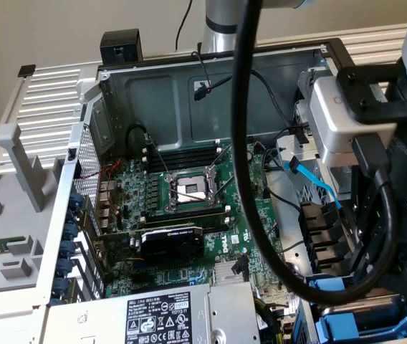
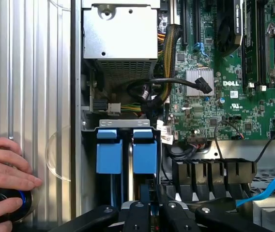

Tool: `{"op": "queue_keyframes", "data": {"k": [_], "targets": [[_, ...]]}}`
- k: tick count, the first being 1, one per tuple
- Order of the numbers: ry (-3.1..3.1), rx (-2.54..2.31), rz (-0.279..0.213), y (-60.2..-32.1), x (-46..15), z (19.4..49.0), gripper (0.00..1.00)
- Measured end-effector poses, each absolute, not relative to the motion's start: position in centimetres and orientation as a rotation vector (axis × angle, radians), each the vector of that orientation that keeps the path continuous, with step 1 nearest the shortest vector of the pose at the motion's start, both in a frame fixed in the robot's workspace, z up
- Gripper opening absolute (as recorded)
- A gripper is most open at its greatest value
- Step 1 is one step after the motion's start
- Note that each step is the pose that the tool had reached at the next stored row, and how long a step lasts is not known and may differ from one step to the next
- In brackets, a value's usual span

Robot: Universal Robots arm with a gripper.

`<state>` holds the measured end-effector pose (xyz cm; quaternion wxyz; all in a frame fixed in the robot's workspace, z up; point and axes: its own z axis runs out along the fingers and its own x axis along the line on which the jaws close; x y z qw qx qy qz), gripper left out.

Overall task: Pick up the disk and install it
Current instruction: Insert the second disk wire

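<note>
The disk shows by its bright blue carrier end. It stands edge-on in the drive bay of the open computer case, beside a second blue carrier. My gripper is directly over it, its black fingers close together on the narrow part of the disk that reaches back from the blue end. In the exterior view the arm's wrist hangs over the case's right side, above the blue carriers, and hides the fingers.
A person's hand rests on a round blue-ringed knob on the ribbed metal tabletop beside the case. Nearby are a grey power-supply box, the green motherboard, loose black cables, a blue data cable and black slot guides.
</note>
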<state>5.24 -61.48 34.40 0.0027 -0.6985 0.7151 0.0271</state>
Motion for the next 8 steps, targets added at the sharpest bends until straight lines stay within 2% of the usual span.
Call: {"op": "queue_keyframes", "data": {"k": [4, 8], "targets": [[2.24, -2.188, 0.091, -61.5, 5.21, 35.12, 0.16], [2.224, -2.173, 0.124, -61.88, 5.22, 35.14, 0.16]]}}
